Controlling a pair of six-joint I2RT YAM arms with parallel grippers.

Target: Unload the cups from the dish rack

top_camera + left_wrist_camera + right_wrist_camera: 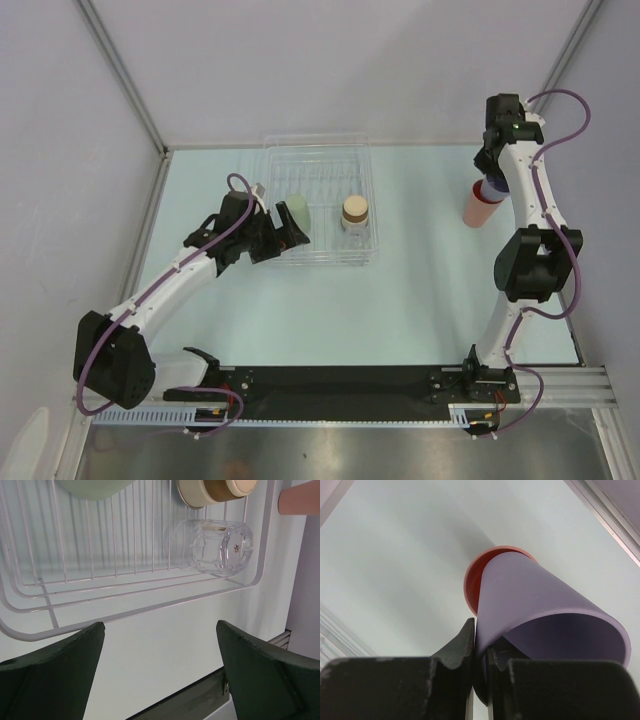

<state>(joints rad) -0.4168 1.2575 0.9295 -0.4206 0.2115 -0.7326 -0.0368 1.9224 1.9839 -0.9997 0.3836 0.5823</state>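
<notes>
Two cups out on the table [420, 290], three in the dish rack [320, 165].
The left gripper [282, 238] gapes wide at the rack's near-left side, beside the pale green cup [297, 218]; a beige-and-brown cup and a clear cup [355, 212] are to its right. The right gripper [481, 635] pinches the lavender cup [545, 610] by the rim, its base in the salmon-pink cup [480, 208].

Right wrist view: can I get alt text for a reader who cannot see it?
The right fingers pinch the wall of a lavender cup near its open rim, its narrow end sitting in the mouth of a salmon-pink cup. A pale table lies beyond.
</notes>
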